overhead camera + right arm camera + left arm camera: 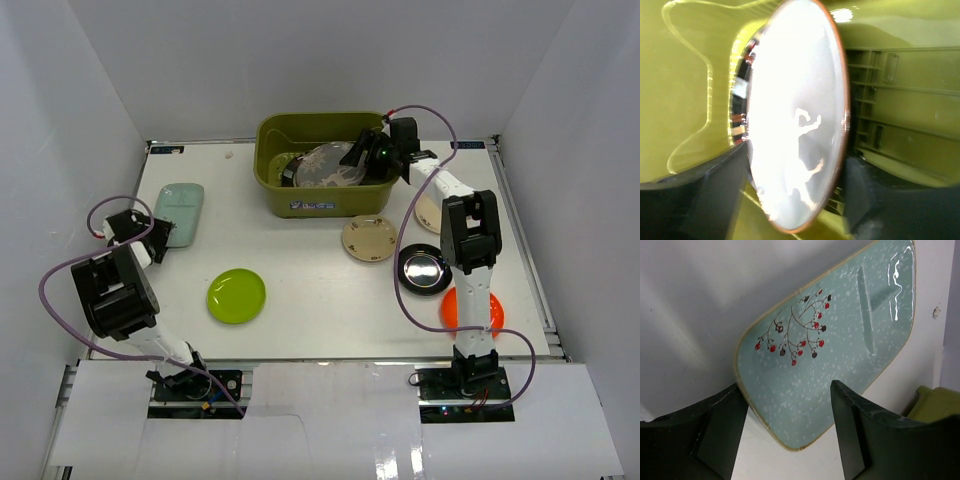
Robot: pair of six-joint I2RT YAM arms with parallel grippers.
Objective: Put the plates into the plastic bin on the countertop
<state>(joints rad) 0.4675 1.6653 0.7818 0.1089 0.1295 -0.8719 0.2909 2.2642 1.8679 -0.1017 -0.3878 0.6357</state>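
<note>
The olive-green plastic bin (pixel 276 186) stands at the back of the white countertop (pixel 310 330). A grey patterned plate (pixel 325 165) leans inside it. My right gripper (pixel 376 152) is down in the bin, open. In the right wrist view a large brown-rimmed cream plate (pixel 795 115) stands on edge between and just beyond the spread fingers (pixel 715 200) of my right gripper (pixel 795 200). My left gripper (pixel 152 243) is open at the near corner of the pale mint rectangular plate (pixel 180 212), which also shows in the left wrist view (pixel 840 340) ahead of that gripper (pixel 787 440).
A lime green plate (pixel 237 295) lies at centre left. A small cream round plate (pixel 369 238), a black plate (pixel 424 270) and an orange plate (pixel 486 318) lie right of centre. Another cream round (pixel 428 214) is half hidden by the right arm. White walls stand on three sides.
</note>
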